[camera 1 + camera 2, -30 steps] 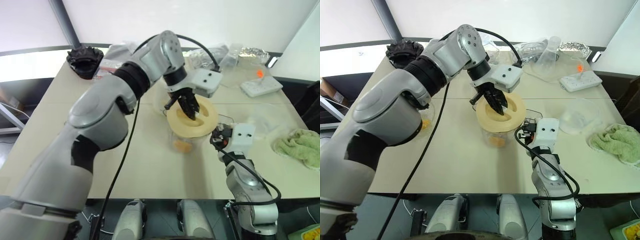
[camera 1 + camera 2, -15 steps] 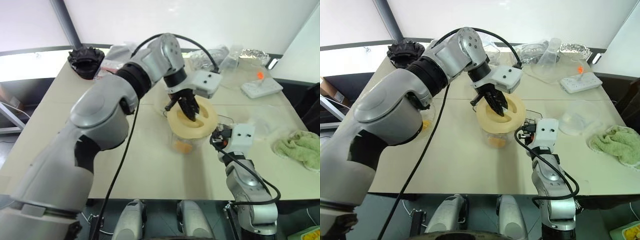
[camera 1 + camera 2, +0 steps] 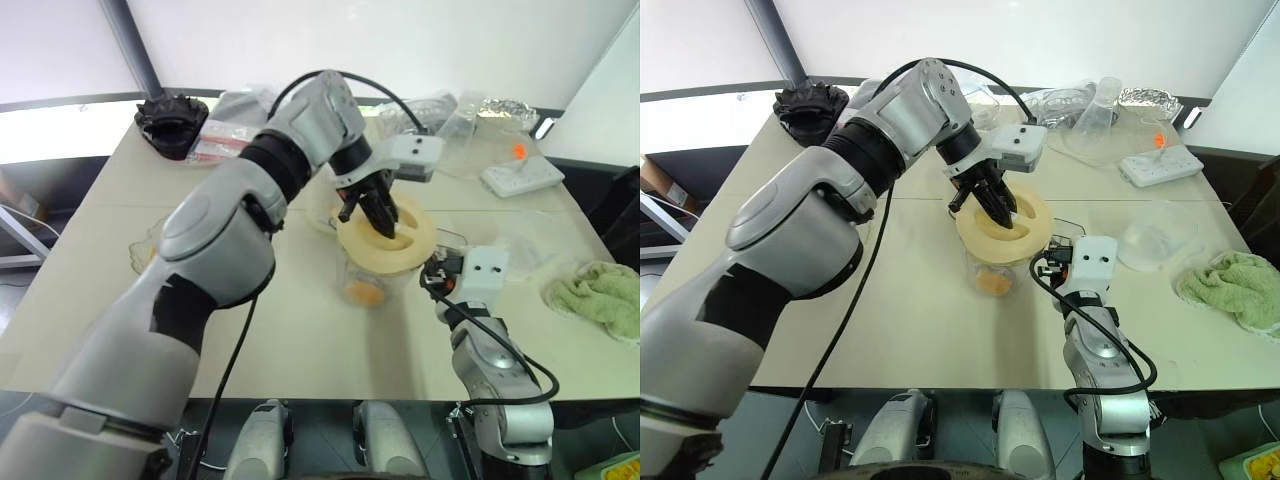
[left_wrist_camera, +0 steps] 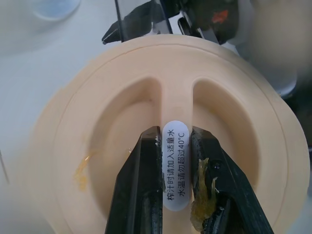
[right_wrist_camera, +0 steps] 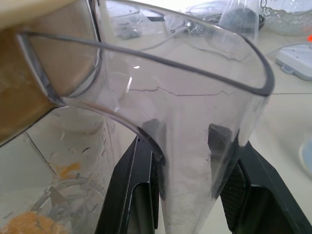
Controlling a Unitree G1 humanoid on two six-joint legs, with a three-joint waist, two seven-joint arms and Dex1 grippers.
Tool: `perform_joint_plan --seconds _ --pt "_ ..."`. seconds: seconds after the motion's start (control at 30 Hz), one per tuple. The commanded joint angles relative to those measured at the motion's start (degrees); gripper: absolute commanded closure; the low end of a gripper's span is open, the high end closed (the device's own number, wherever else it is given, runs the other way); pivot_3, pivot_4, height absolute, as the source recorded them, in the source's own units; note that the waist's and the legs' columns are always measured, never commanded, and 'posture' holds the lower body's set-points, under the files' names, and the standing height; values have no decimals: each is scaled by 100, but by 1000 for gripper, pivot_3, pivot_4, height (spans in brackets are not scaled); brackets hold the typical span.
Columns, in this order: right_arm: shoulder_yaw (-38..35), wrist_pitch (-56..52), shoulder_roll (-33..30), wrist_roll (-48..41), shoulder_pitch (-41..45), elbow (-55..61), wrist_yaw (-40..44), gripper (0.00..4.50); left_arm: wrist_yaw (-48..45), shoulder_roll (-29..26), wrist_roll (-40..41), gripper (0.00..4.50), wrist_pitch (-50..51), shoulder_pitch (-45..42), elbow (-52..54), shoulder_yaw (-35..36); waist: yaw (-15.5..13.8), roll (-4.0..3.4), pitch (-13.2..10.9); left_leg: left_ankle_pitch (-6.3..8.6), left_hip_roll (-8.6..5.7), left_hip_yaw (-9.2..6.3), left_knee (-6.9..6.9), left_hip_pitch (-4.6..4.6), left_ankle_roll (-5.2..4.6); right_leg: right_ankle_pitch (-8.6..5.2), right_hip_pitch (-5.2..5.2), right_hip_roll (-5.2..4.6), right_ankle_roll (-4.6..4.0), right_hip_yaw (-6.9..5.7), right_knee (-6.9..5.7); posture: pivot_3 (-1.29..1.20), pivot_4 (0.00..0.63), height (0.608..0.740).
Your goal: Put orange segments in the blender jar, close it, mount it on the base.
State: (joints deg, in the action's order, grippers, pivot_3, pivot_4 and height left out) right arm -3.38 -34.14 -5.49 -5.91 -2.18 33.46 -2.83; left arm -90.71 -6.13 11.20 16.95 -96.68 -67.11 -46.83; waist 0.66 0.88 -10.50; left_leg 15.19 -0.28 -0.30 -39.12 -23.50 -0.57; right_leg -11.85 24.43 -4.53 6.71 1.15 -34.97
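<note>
While seen from the head views, large beige table [image 3: 300, 330] carrying everything, with clutter of clear plastic bags [image 3: 235, 115] along far edge, black ruffled item [image 3: 172, 120] at far left corner, white power strip [image 3: 522, 176] far right, green towel [image 3: 598, 295] near right edge. At table centre, standing upright, blender jar [image 3: 372, 285], clear plastic, resting on the tabletop and not on any motor unit. Capped by round cream lid [image 3: 1005, 222] with raised central ridge [image 4: 175, 146] bearing a white printed sticker. Reaching down onto lid from above, left gripper [image 3: 378, 210], black fingers [image 4: 139, 195] pinched on either side of that ridge, bit of yellow pulp stuck to one finger. Beside jar on the right, right gripper [image 5: 187, 195] level, fingers either side of jar's clear side handle [image 5: 195, 146], pressed against it. Inside jar, at the bottom, orange segments [image 3: 364, 293], small orange-yellow heap, seen through the wall.
</note>
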Motion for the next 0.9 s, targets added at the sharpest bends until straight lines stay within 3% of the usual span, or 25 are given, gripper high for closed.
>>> perform_joint_plan --seconds 0.03,0.2,0.53,0.7,0.9 --pt "-136 85 -40 86 56 147 -33 3481 -149 183 -516 4264 703 312 -164 119 -3 0 0 0 0 0 0 0 0 0 0 0 0 0 0 0 150 740" --pt "-110 88 -64 108 42 138 -9 3481 162 305 -758 4264 1479 290 79 811 -22 1 -1 0 -2 -1 1 -2 0 -1 0 -5 2 -2 1 0 150 740" --pt "-100 83 -86 125 46 123 43 3481 -151 55 -1194 4264 1825 759 1238 1013 0 -2 1 1 -4 -2 3 -2 0 -2 0 -9 4 -2 4 0 150 740" --pt "-69 76 -92 135 47 126 58 3481 -179 -372 -982 4264 1008 1147 1920 668 11 -4 2 1 0 -2 8 1 0 1 1 -7 -2 -2 4 0 150 740" --pt "-81 69 -102 137 62 128 70 3481 -179 -913 -705 4264 -1354 1473 1903 124 15 -8 8 1 2 0 14 7 0 13 2 -7 -23 0 2 0 150 740"
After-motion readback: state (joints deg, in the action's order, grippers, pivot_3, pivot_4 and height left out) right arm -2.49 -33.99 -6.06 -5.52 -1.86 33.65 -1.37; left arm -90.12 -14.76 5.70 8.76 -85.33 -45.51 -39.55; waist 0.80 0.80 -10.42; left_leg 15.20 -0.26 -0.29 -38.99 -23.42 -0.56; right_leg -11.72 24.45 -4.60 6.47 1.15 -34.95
